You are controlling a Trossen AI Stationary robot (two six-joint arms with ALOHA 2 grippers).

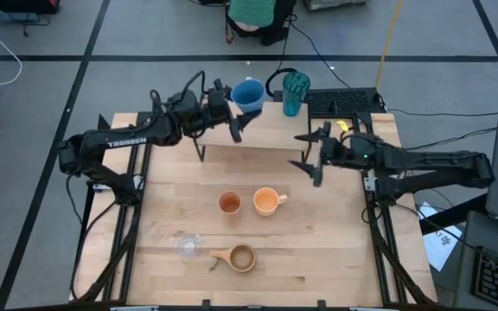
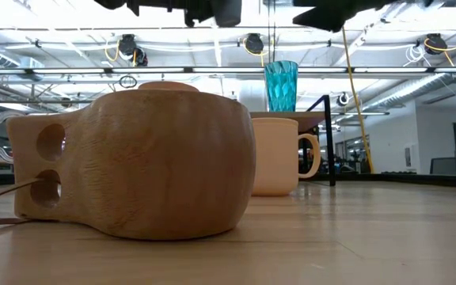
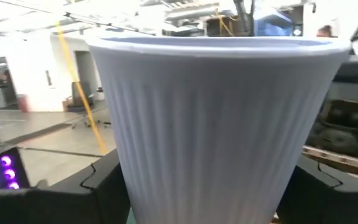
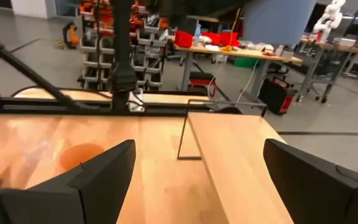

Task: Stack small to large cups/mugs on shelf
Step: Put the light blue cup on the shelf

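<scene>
— Left gripper (image 1: pixel 236 125), what has it got?
— Its fingers are spread wide around the ribbed blue plastic cup (image 1: pixel 248 93), one dark finger (image 3: pixel 107 186) on each side of the wall in the left wrist view. That cup is held upright in the air at the upper middle of the high view, above the low light-wood shelf on thin black legs (image 1: pixel 258 155). The pads press the wall.

— And the right gripper (image 1: pixel 311 154)?
— Spread wide with nothing between the fingers, hovering at the right end of the shelf, right of centre in the high view.

— Where are the other vessels?
— The teal textured tumbler (image 1: pixel 295 92) stands upright just right of the blue cup. On the big wooden tabletop (image 1: pixel 335 250), below the shelf: the orange-brown tumbler (image 1: pixel 230 203) and, just beside it, the orange handled mug (image 1: pixel 268 201). Lower left of them, the clear glass (image 1: pixel 188 245), and near it the tan wooden cup with a stub handle (image 1: pixel 239 257), which fills the left of the low view.

— Anything inside them?
— From above the orange-brown tumbler, mug and wooden cup show only their own insides. The glass I can't judge.

— Anyone around?
— A person in a green top (image 1: pixel 253 13) at the top edge.
</scene>
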